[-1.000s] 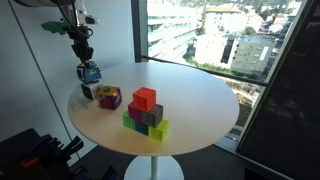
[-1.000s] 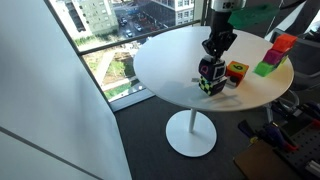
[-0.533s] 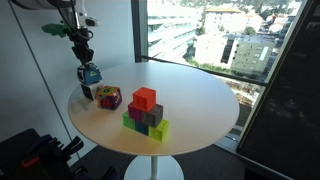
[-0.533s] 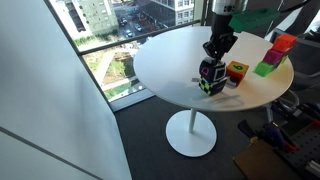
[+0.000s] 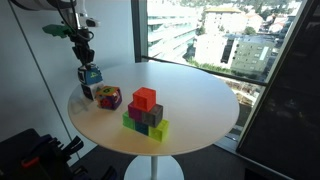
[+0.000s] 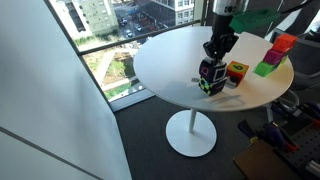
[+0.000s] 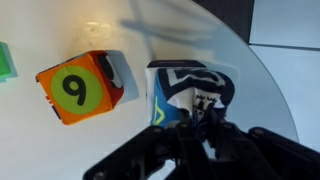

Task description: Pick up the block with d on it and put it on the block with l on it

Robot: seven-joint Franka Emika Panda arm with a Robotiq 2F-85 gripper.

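The block with d on it (image 5: 91, 73) is a blue-teal cube in my gripper (image 5: 86, 62), whose fingers are opening to release it. It sits directly over the block with l on it (image 5: 88, 93), a whitish cube near the table's edge; I cannot tell if they touch. Both exterior views show this, with the gripper (image 6: 213, 58), d block (image 6: 210, 70) and l block (image 6: 208, 86) in a column. In the wrist view the d block (image 7: 165, 100) fills the space between my fingers (image 7: 200, 128) and hides the l block.
An orange-and-purple cube (image 5: 109, 97) lies right beside the l block, and shows orange with a 9 in the wrist view (image 7: 80, 86). A stack of red, grey and green cubes (image 5: 146, 110) stands near the table's edge. The round white table (image 5: 200, 100) ends close by.
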